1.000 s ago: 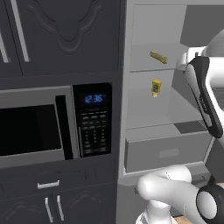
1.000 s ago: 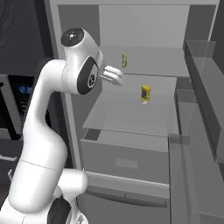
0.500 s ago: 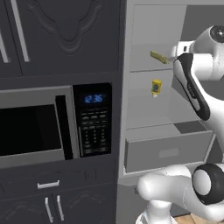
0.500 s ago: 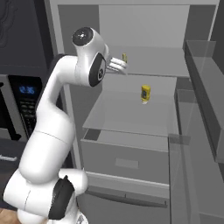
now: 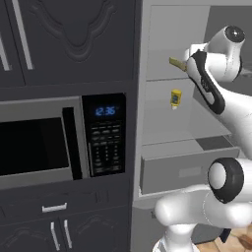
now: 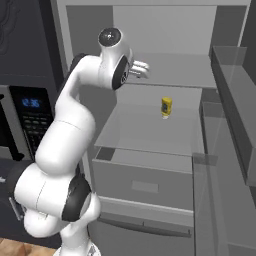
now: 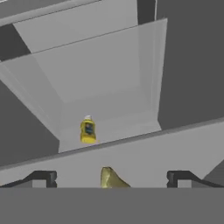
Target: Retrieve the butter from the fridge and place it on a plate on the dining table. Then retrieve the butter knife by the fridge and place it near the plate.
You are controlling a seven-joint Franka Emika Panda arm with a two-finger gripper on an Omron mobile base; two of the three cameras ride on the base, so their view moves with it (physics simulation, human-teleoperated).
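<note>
Over the last second the arm has swung deeper into the open fridge, bringing the wide-open pincer to straddle the butter at the hand view's bottom centre, on the upper shelf, so closing looks next.

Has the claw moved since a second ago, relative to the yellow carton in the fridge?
Yes. In the right base view the claw has risen and reached deeper into the fridge, ending above and left of the carton, jaws open around the butter.
</note>
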